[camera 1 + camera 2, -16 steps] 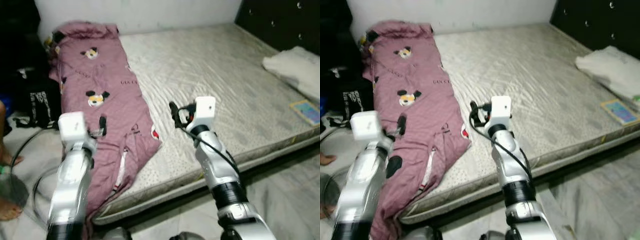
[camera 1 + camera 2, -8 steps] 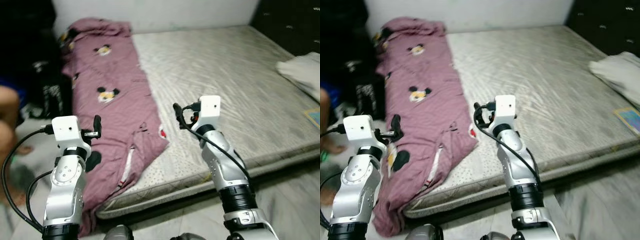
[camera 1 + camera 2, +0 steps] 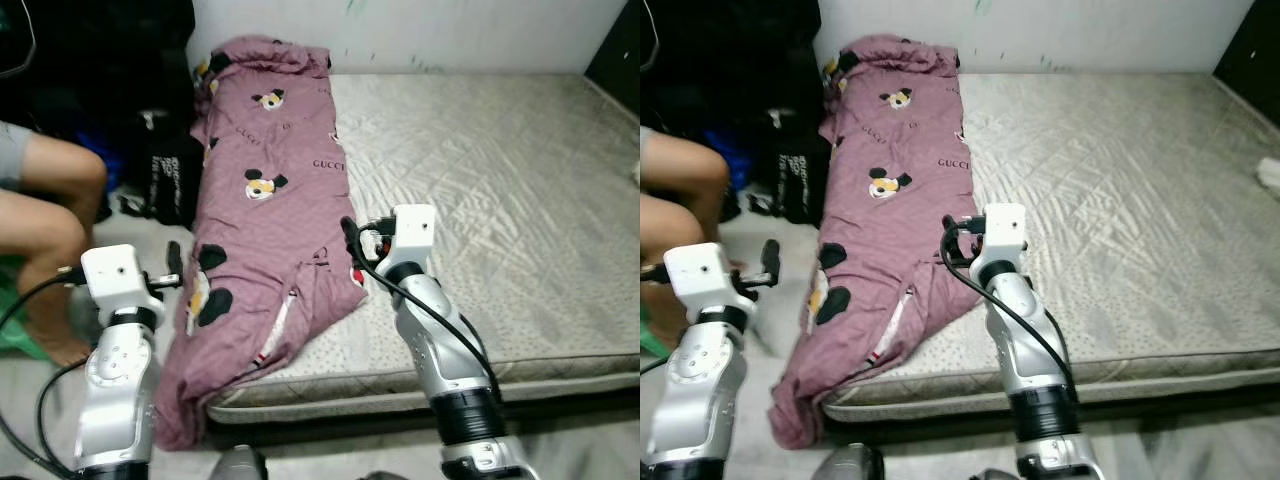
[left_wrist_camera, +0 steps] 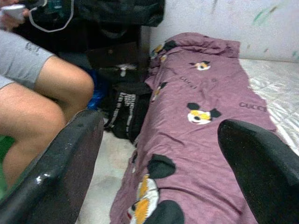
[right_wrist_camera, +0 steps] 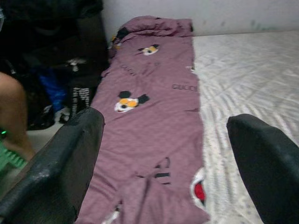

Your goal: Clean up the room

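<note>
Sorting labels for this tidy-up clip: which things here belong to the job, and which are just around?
Job:
- purple blanket, draped off the mattress edge
- mattress
- left pincer, open
- right pincer, open, over the blanket

Just around:
- black bag on the floor
- seated person's leg

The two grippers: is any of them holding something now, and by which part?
Nothing is held. The left gripper and the right gripper are both open and empty, raised near the purple blanket, which lies untouched on the mattress.
</note>
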You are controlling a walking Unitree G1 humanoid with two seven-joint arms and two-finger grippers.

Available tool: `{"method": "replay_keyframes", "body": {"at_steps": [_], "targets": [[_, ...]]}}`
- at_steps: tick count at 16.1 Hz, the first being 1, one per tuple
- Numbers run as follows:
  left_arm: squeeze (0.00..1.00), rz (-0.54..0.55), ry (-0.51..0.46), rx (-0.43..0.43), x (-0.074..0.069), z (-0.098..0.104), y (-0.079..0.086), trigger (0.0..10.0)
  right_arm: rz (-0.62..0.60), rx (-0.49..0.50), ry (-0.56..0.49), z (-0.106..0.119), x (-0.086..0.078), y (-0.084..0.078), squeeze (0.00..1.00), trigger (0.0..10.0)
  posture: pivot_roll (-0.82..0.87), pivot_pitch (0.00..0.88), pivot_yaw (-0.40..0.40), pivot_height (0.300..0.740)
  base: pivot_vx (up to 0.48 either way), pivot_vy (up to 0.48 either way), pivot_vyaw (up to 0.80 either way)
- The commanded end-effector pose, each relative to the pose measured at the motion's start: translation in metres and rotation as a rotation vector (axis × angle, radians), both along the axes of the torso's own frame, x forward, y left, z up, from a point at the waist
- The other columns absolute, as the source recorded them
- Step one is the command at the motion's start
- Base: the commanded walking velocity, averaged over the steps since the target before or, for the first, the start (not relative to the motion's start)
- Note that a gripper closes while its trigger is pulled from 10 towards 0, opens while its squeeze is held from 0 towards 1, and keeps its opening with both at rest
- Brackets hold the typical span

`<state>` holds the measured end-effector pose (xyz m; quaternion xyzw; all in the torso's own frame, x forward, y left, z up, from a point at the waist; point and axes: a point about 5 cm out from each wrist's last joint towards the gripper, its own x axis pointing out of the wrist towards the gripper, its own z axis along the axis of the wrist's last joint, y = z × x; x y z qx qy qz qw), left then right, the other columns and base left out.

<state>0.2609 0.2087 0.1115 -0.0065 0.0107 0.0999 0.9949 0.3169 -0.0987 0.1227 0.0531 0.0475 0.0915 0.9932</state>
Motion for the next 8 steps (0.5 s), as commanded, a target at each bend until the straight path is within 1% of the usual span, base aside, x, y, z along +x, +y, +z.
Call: {"method": "replay_keyframes", "body": {"at_steps": [1, 5, 8], "targets": [[0.00, -0.011, -0.010, 0.003, 0.0002, 0.0033, -0.0040, 10.0, -0.038, 0.004, -0.013, 0.0021, -0.0020, -0.0073, 0.00, 10.0, -0.04, 0.038, -0.025, 0.740, 0.000, 0.000, 0.00], [0.00, -0.005, 0.001, -0.004, -0.0034, 0.0004, -0.0047, 10.0, -0.056, 0.025, -0.008, 0.0010, -0.0054, -0.0098, 0.00, 10.0, -0.04, 0.053, -0.026, 0.740, 0.000, 0.000, 0.00], [0.00, -0.004, 0.004, -0.009, -0.0026, 0.0006, -0.0046, 10.0, -0.053, 0.033, -0.006, 0.0015, -0.0064, -0.0092, 0.00, 10.0, -0.04, 0.062, -0.024, 0.740, 0.000, 0.000, 0.00]]}}
